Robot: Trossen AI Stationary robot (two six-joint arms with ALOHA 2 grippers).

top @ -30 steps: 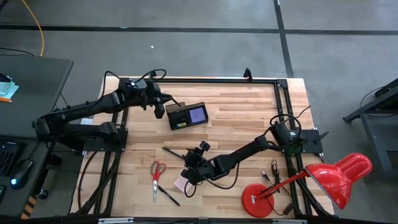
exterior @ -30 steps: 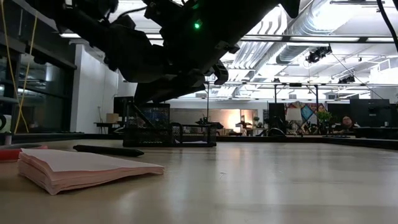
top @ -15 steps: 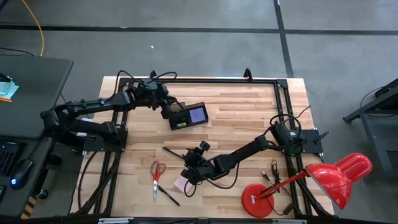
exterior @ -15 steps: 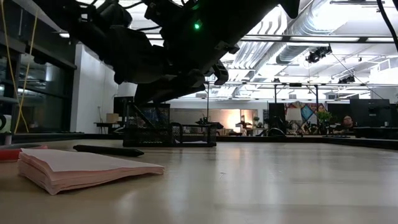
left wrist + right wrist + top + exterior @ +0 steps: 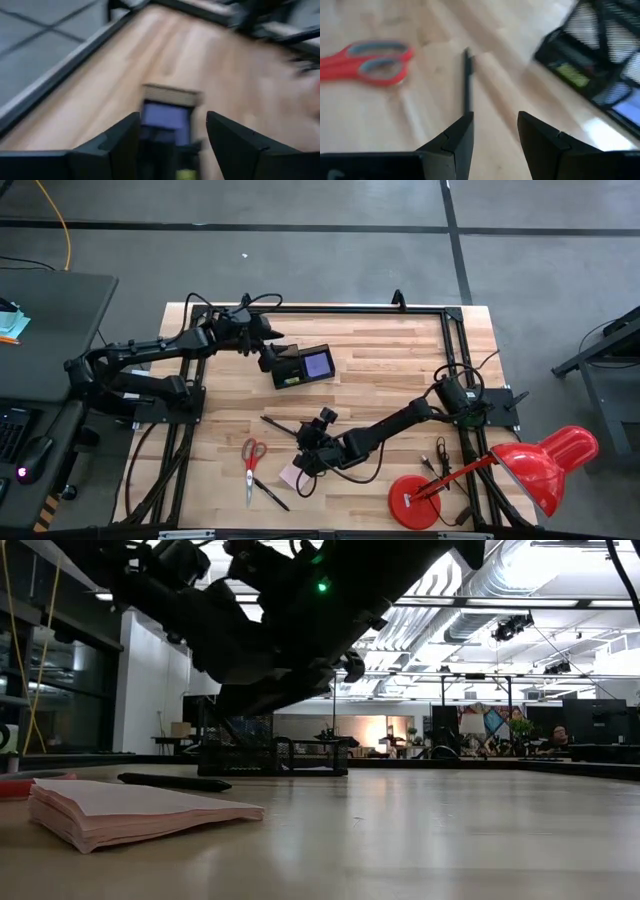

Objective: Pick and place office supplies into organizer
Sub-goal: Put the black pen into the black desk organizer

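The organizer (image 5: pixel 302 366), a small black mesh box, sits on the wooden table (image 5: pixel 400 360) in the upper middle of the high view, with a purple pad (image 5: pixel 319 364) already lying in its right-hand compartment and something yellow-green in the left one. The left gripper (image 5: pixel 272 358) hangs at the box's left edge, fingers spread wide and empty, the purple pad showing between them in its wrist view. The right gripper (image 5: pixel 301 463) is low in the lower middle of the frame, just above the pink sticky-note pad (image 5: pixel 291 475), fingers parted to a moderate gap and holding nothing.

The step in hand looks like the left arm's next pick. Its fingers have opened near the black pen (image 5: pixel 467 82) nearest the box, so I would line the fingers up across the pen's shaft, come down until the tips nearly touch the wood, and close at the pen's middle so it does not swing.

Counted on the table: one pair of red-handled scissors (image 5: pixel 251 457), one pink pad, one purple pad, one organizer, and two loose pens, the second pen (image 5: pixel 270 494) lying beside the scissors' blades.
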